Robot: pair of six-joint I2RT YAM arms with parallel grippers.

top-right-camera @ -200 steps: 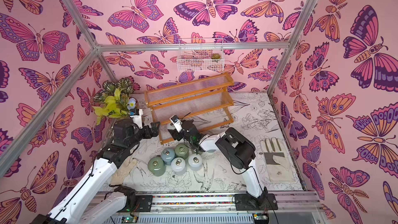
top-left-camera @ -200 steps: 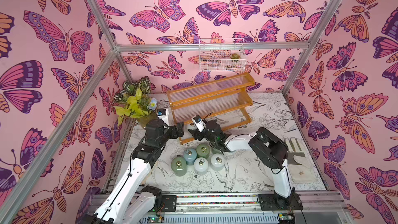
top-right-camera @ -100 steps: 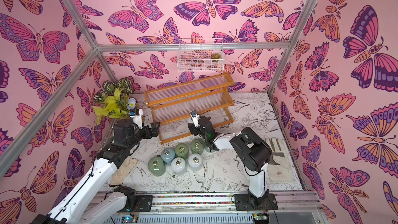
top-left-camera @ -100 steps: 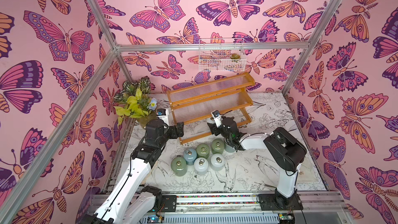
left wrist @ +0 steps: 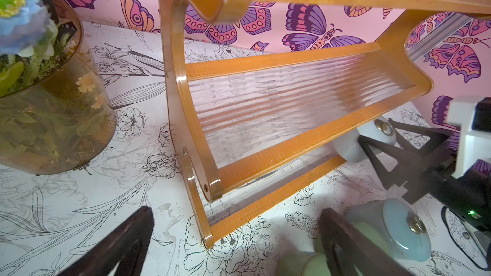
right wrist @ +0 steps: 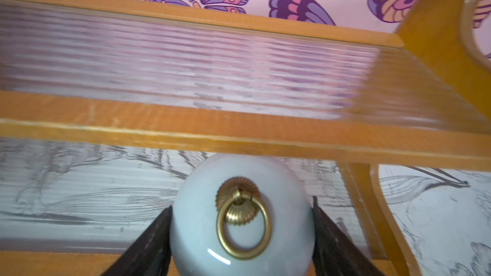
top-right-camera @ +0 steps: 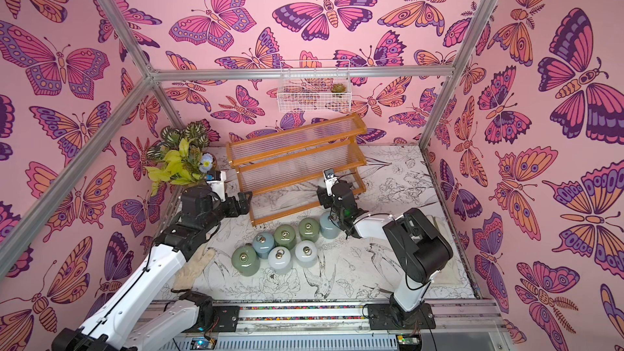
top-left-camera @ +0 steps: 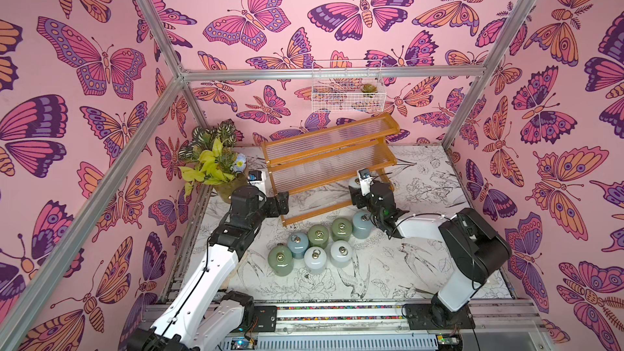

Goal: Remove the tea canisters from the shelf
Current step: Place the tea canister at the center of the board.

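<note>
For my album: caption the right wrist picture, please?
Right gripper clasps a white tea canister at the lowest tier of the shelf.

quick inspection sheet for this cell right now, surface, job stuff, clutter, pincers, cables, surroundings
surface: table with a flower-print cover, no spills seen
job's things: seven canisters upright on the table in front of the shelf; top two tiers bare; white canister at the lowest tier's right end
clutter: vase of leaves at back left; glove under the left arm
grippers: right pincer shut on the white canister; left pincer open, empty, by the shelf's left end
cables: black cable loops from the right wrist to its arm
surroundings: butterfly walls; wire basket on the back wall
</note>
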